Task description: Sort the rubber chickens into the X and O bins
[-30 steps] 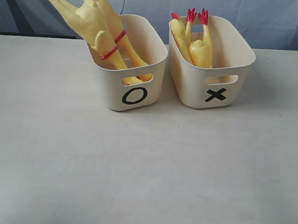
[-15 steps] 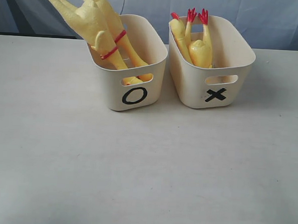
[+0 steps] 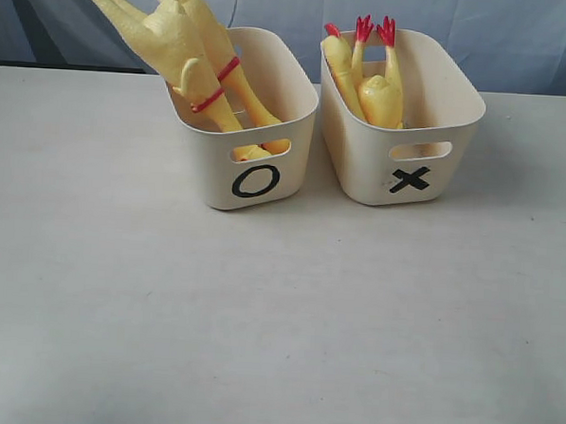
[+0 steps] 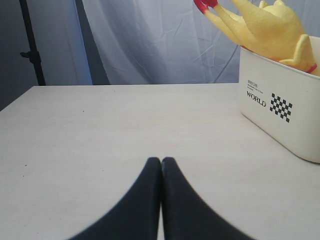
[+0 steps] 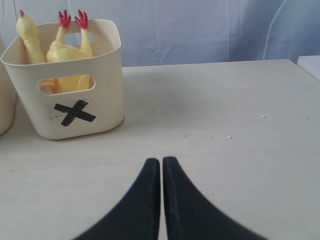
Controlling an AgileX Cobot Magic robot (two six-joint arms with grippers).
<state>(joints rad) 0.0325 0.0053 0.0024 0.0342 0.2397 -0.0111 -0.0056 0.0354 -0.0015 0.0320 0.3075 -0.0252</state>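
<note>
Two long yellow rubber chickens (image 3: 183,45) with red neck bands lean out of the cream O bin (image 3: 256,184), their red feet sticking up past its far left rim. Two smaller chickens (image 3: 373,84) stand in the X bin (image 3: 410,179), one head down with red feet up, the other head up. The left wrist view shows the O bin's side (image 4: 280,107) with a long chicken (image 4: 265,30) above it. The X bin (image 5: 75,112) and its chickens (image 5: 65,50) appear in the right wrist view. My left gripper (image 4: 161,161) and right gripper (image 5: 161,160) are both shut and hold nothing, well above the table. Neither gripper shows in the exterior view.
The two bins stand side by side at the back of a pale table (image 3: 277,316). A grey-blue cloth backdrop (image 3: 520,34) hangs behind them. A black stand (image 4: 31,45) rises at the far side in the left wrist view.
</note>
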